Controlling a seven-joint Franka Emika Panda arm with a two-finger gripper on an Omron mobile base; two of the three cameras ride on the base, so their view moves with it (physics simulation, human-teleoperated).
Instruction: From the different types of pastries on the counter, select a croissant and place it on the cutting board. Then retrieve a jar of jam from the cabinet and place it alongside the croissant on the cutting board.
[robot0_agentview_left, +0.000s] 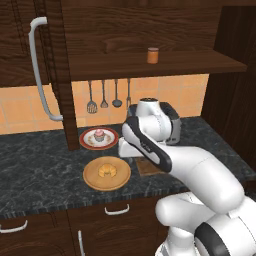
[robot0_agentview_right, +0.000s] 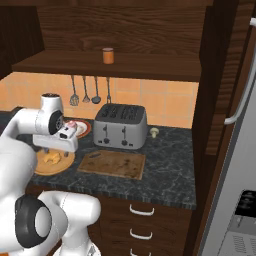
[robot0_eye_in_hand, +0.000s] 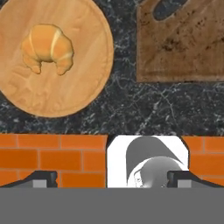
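On the desk (robot0_agentview_left: 40, 160), the croissant (robot0_agentview_left: 106, 170) lies on a round plate (robot0_agentview_left: 106, 174), centre-left of the left base view. The cutting board (robot0_agentview_right: 112, 164) lies just right of it, before the toaster (robot0_agentview_right: 121, 125). The jar of jam (robot0_agentview_left: 152, 55) stands on the cabinet shelf (robot0_agentview_left: 150, 65), upper centre.

A small golden-brown crescent croissant (robot0_eye_in_hand: 47, 47) lay on a round light-wood plate (robot0_eye_in_hand: 83, 87) on the black marble-look counter (robot0_agentview_left: 40, 165). The dark-brown wooden cutting board (robot0_agentview_right: 112, 163) lay bare beside it. A small orange-brown jam jar (robot0_agentview_left: 152, 55) stood upright on the dark wood cabinet shelf (robot0_agentview_left: 190, 62).

Counter (robot0_agentview_left: 40, 160) glossy black marble w/ grey veins; cutting board (robot0_agentview_right: 112, 164) worn matt wood; toaster (robot0_agentview_right: 121, 125) brushed metal.
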